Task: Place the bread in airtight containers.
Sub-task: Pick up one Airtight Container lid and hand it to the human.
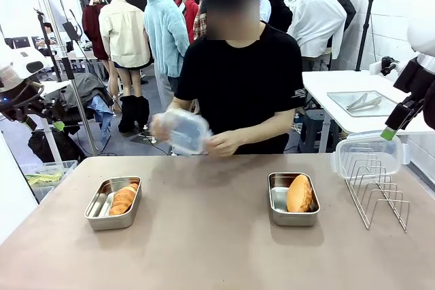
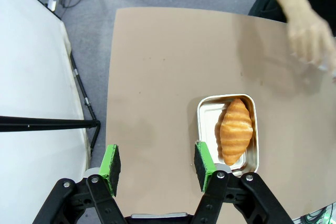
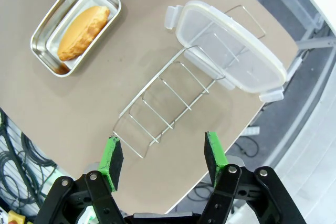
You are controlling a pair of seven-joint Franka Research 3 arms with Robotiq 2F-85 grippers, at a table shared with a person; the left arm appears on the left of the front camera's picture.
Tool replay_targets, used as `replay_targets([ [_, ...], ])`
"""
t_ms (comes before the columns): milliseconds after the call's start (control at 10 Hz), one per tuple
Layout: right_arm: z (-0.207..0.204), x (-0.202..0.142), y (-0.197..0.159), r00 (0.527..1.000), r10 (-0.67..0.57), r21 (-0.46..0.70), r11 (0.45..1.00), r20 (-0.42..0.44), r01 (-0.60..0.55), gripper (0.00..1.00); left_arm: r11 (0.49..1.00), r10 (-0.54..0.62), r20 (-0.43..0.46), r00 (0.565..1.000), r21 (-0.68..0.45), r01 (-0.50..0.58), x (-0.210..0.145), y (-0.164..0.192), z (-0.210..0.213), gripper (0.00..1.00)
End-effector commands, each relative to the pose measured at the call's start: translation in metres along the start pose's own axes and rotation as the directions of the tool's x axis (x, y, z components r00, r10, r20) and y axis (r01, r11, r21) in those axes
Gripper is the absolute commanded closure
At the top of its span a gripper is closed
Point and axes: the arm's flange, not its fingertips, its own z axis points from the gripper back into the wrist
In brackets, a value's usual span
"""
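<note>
Two rounded-rectangular steel pans (image 1: 100, 206) hold ridged croissant (image 1: 123, 200), smooth oval bun (image 1: 299, 193).

Your tan counter (image 1: 204, 249) carries a steel pan (image 1: 107, 224) at left, a second pan (image 1: 293, 221) right of centre, and a wire rack (image 1: 378, 195) at the right edge.

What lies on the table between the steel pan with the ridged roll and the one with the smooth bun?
Nothing; in the front view, bare brown tabletop runs between the left rectangular steel pan and the right steel pan.
</note>
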Motion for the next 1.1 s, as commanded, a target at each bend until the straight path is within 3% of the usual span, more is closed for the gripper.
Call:
replay_targets([
  [0, 0.003, 0.0028, -0.0015, 1.0, -0.004, -0.005, 1.0, -0.027, 0.004, 0.22, 1.0, 0.018, 0.002, 1.0, 0.006, -0.018, -0.0004, -0.0003, 0.0009, 0.26],
  [1000, 0.003, 0.0028, -0.0015, 1.0, -0.004, -0.005, 1.0, -0.027, 0.004, 0.22, 1.0, 0.018, 0.002, 1.0, 0.006, -0.018, -0.0004, -0.0003, 0.0009, 0.26],
])
